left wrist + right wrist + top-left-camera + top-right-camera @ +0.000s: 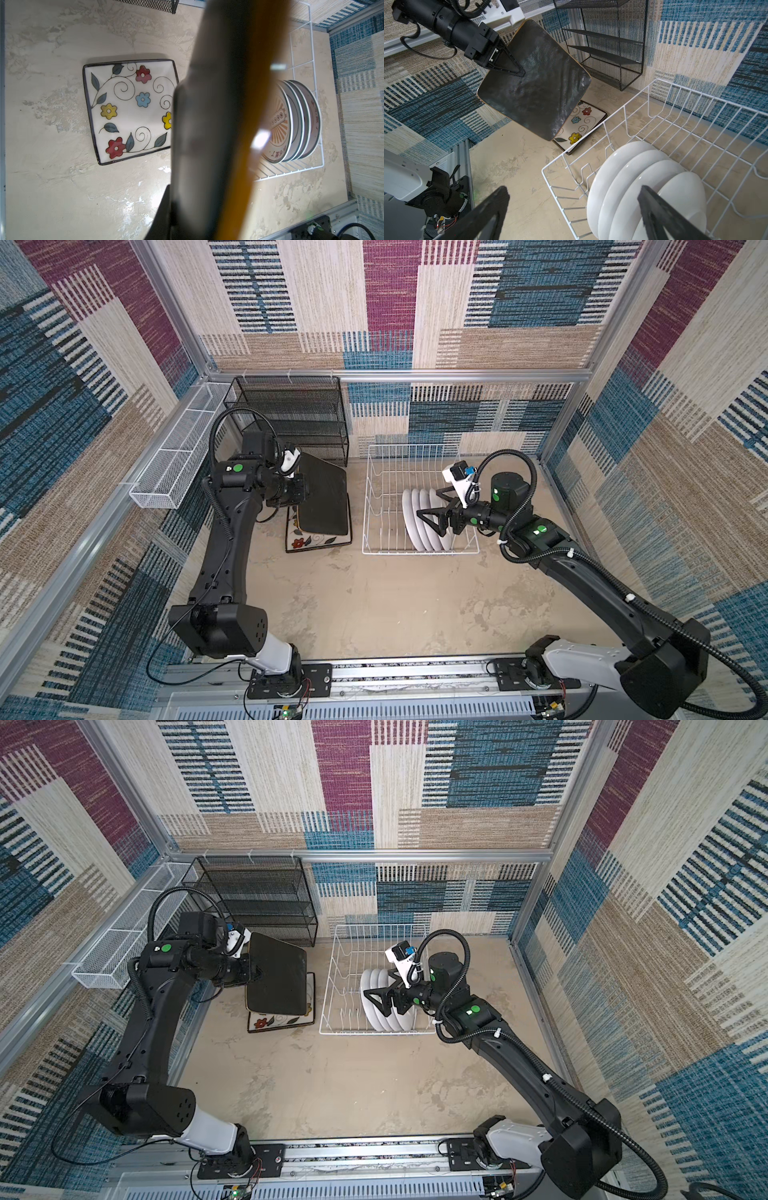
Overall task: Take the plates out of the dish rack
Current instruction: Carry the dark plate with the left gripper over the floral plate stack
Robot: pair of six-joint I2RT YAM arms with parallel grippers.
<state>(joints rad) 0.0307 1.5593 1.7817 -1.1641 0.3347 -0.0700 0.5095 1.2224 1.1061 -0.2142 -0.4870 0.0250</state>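
The tabletop (374, 605) is taken up at its far side by the dish rack (386, 552). In the rack's near right part, four round white plates (623, 187) are stood on edge between the tines. They are packed in a row that runs left to right, with their rims running near to far. Left of the rack, a square plate (324, 497) is held tilted, black back up, over a flowered square plate (128, 110) laid face up on the tabletop. The held plate is pinched at one edge by the left claw (520, 72), which is nearly closed on it. The right claw (427, 502) is seen spread wide and empty, just above the round plates, which lie directly below it. The right arm is judged much the nearer, and its jaws would have to be set astride a single rim.
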